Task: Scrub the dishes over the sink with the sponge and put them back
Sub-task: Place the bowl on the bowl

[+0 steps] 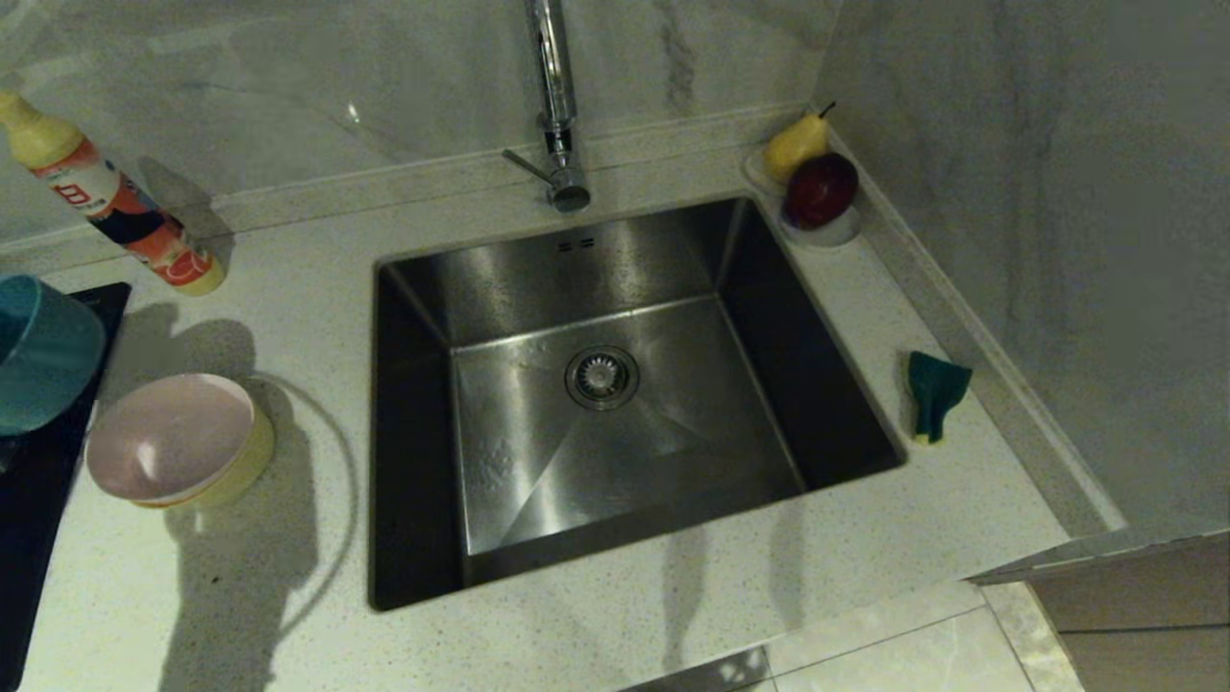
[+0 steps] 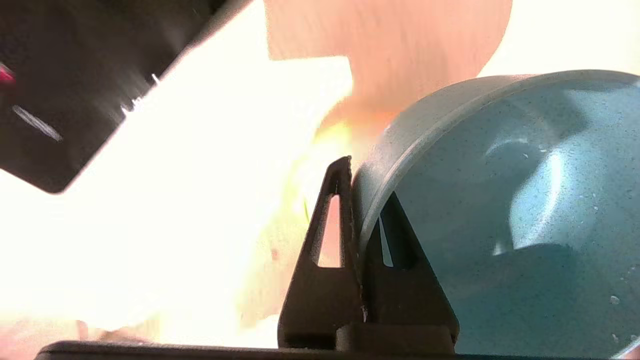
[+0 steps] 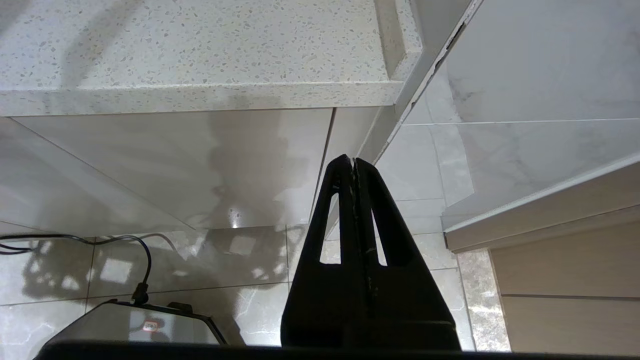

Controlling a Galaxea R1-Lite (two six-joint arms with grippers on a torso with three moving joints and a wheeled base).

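Note:
At the far left, the light blue bowl (image 1: pixel 38 351) hangs tilted above the counter. In the left wrist view my left gripper (image 2: pixel 365 185) is shut on the blue bowl's (image 2: pixel 500 225) rim, one finger inside and one outside. The pale pink bowl (image 1: pixel 168 437) sits nested in the yellow bowl (image 1: pixel 248 459) on the counter left of the sink (image 1: pixel 500 279). The sponge (image 1: pixel 934 389), green face up, lies on the counter right of the sink. My right gripper (image 3: pixel 354 161) is shut on nothing, parked above counter height, out past the front edge.
A tall chrome tap (image 1: pixel 555 106) stands behind the sink. A detergent bottle (image 1: pixel 110 197) leans at the back left. A white dish with a pear and an apple (image 1: pixel 817 183) sits in the back right corner. A black hob (image 1: pixel 38 500) lies at the left edge.

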